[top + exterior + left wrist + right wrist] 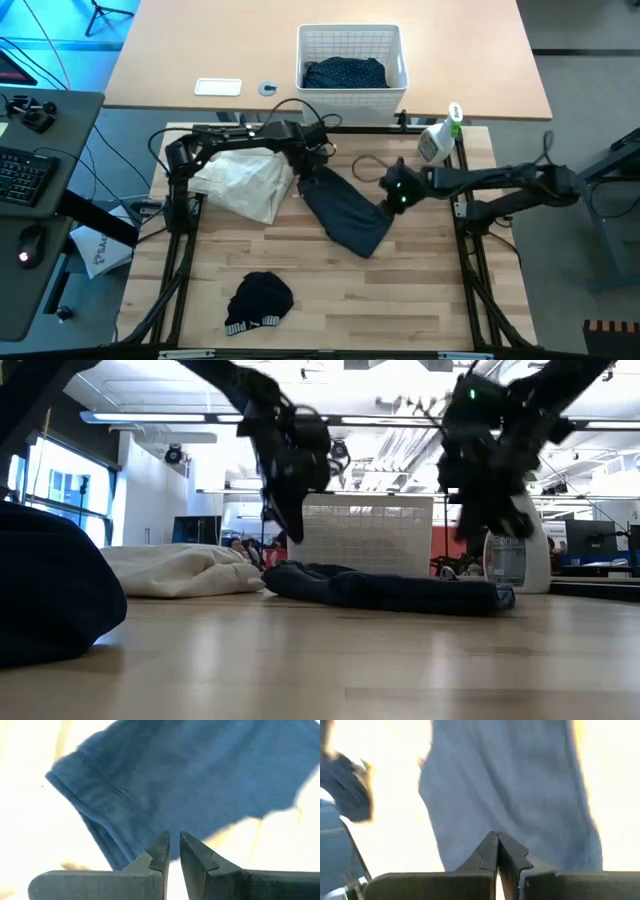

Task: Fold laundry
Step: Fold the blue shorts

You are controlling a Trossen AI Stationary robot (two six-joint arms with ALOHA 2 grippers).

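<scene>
A dark blue garment (345,212) lies slantwise on the wooden table as a long folded strip, flat along its whole length (390,590). My left gripper (303,178) hovers just above its far left end, fingers nearly together with a thin gap (172,840) and nothing between them. My right gripper (392,205) hangs shut (496,837) above the strip's right end, clear of the cloth in the low view (482,538). A small black piece (258,300) with white lettering lies near the front edge.
A crumpled white cloth (245,182) lies at the left under my left arm. Beyond the table's far edge stands a white lattice basket (352,40) holding a navy garment (345,72). A white spray bottle (438,138) stands at the back right.
</scene>
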